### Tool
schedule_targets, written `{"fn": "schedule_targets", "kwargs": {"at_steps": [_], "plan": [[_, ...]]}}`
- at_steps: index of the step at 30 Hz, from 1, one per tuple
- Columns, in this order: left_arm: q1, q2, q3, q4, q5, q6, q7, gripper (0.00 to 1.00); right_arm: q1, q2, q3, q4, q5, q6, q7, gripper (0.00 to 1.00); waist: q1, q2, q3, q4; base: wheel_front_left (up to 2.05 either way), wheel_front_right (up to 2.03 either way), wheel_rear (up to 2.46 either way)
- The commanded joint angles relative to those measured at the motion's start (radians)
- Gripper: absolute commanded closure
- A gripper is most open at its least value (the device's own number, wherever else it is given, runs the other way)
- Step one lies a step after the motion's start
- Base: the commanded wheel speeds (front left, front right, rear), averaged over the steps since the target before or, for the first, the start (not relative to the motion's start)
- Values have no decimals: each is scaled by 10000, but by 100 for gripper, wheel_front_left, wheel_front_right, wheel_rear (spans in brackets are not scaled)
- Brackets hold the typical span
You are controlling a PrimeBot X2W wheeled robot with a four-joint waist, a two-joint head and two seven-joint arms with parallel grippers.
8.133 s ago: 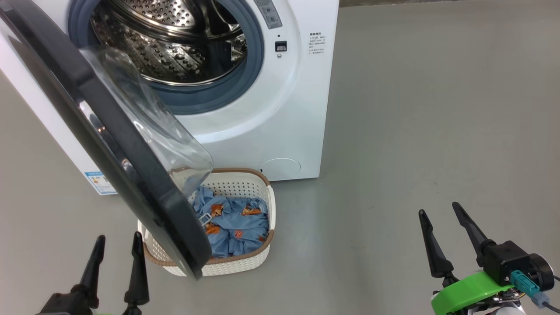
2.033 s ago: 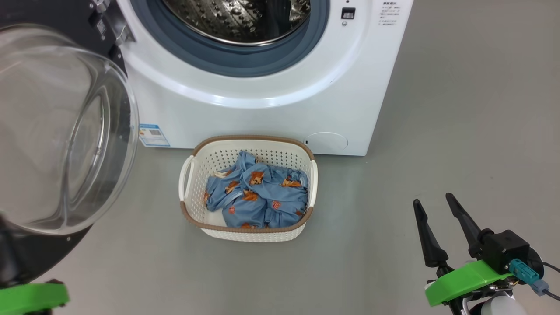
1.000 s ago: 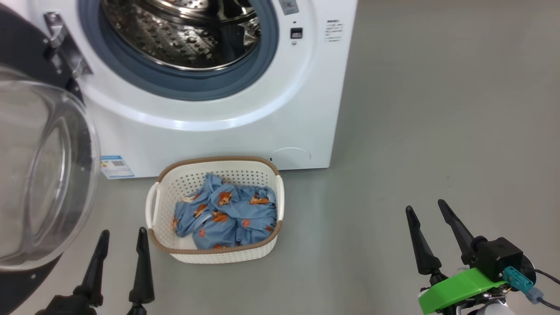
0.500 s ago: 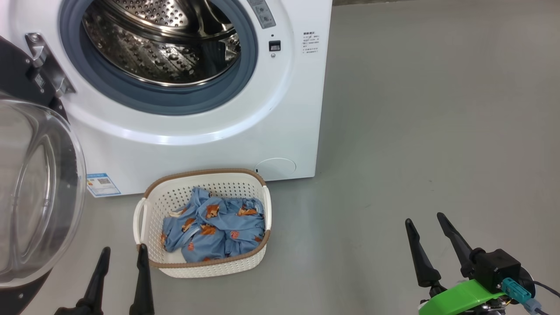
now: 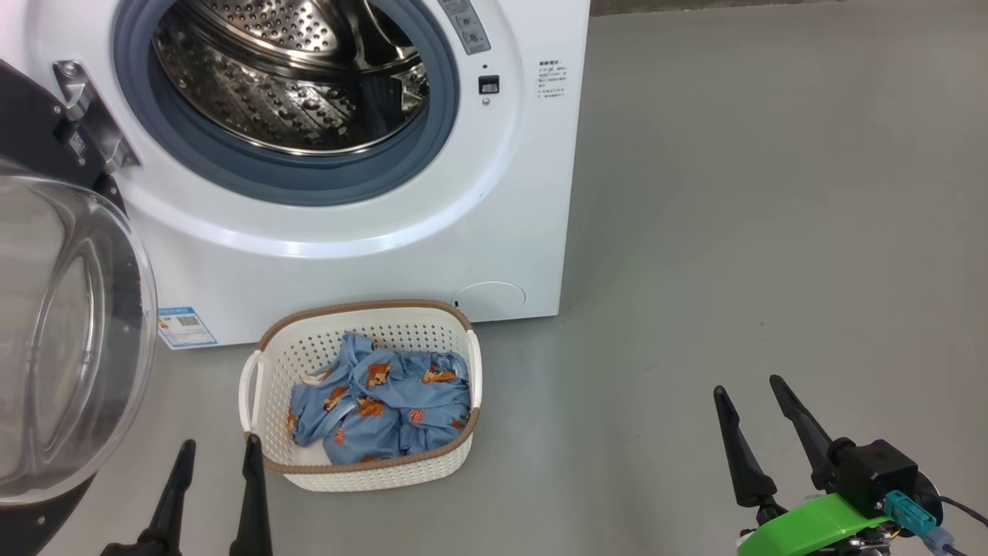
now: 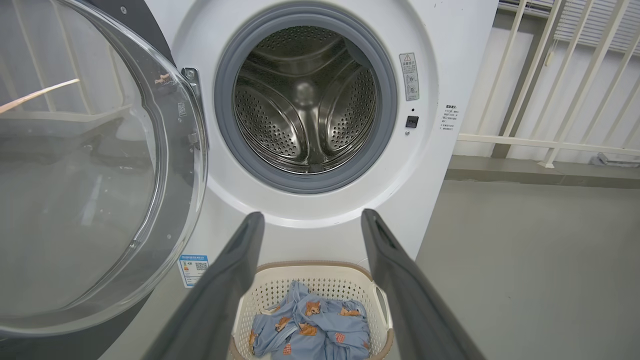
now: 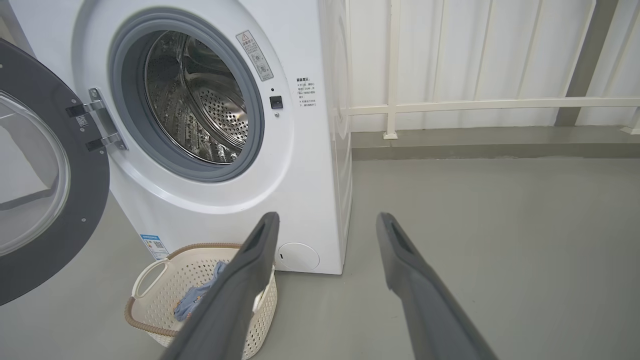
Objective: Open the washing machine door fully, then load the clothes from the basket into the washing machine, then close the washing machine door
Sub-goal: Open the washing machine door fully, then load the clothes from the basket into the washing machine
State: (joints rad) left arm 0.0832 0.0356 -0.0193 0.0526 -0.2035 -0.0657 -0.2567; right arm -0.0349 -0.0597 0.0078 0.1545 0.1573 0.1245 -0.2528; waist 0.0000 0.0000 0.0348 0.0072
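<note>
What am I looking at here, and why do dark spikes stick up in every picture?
This is a two-armed robot doing laundry; the spikes are its fingers. The head view looks down from a camera on its head: the left fingers at lower left, the right fingers at lower right, both pairs spread open, holding nothing. Each wrist view comes from a camera on that arm, looking along its own fingers. On the grey floor stands a white washing machine, its round door swung wide open, showing the steel drum. In front sits a cream basket holding blue printed clothes.
</note>
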Motion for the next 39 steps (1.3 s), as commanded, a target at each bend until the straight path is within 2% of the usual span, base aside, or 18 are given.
{"fn": "schedule_targets", "kwargs": {"at_steps": [1,13,20,29,39], "plan": [[-152,147,333,-186,137,29,-51,0,-59,14,219,-268,-90,62,-90,0,0,0,2,5,0,0,0],[-204,147,406,10,92,-179,-51,0,-117,38,205,-272,-71,62,-90,0,0,0,40,64,20,-5,-14],[-270,147,519,73,101,-243,-51,0,-129,49,213,-231,-56,62,-90,0,0,0,61,46,154,-69,-84],[-306,147,735,-55,-5,-175,-51,0,-143,58,175,-222,-62,62,-90,0,0,0,126,107,204,-157,-48],[-329,147,778,4,8,-154,-51,0,-165,70,203,-204,-21,62,-90,0,0,0,189,156,77,-77,0]]}}
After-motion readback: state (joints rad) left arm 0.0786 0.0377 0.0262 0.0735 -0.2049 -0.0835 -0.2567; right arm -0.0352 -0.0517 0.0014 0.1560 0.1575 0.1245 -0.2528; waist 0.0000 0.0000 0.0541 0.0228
